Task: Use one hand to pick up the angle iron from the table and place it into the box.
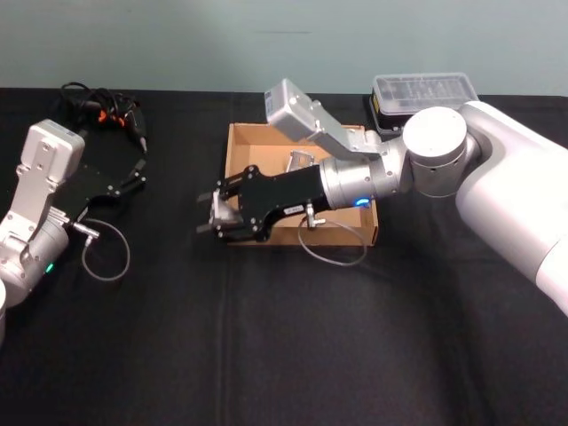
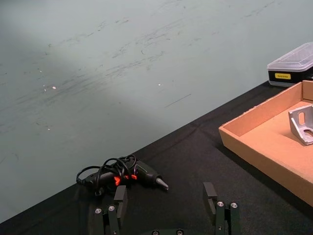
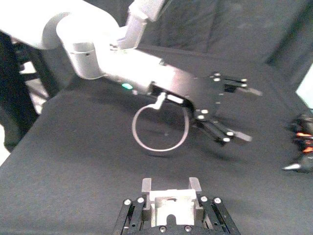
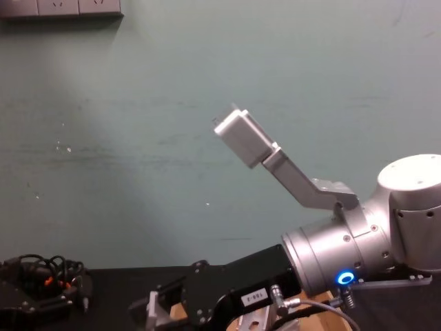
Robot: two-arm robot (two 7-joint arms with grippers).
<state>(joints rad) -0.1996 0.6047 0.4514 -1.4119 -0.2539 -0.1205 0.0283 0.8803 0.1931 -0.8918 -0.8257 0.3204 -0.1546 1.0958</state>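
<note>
My right gripper (image 1: 208, 214) is shut on a silvery angle iron (image 1: 224, 213), held just above the black table (image 1: 266, 337) beside the front-left corner of the tan cardboard box (image 1: 257, 146). The right wrist view shows that angle iron (image 3: 168, 201) clamped between the fingers (image 3: 145, 185), with black tabletop below. In the chest view the right gripper (image 4: 153, 308) reaches in low toward the left. A second angle iron (image 1: 300, 161) lies inside the box (image 2: 254, 142), also visible as a bracket (image 2: 303, 125) from the left wrist. My left gripper (image 2: 165, 199) is open and parked at the table's left.
A clear-lidded plastic case (image 1: 424, 91) stands behind the box at the back right. A black corded tool (image 2: 124, 176) with orange marks lies at the back left. A grey cable loop (image 1: 106, 253) hangs from the left arm (image 1: 40, 204).
</note>
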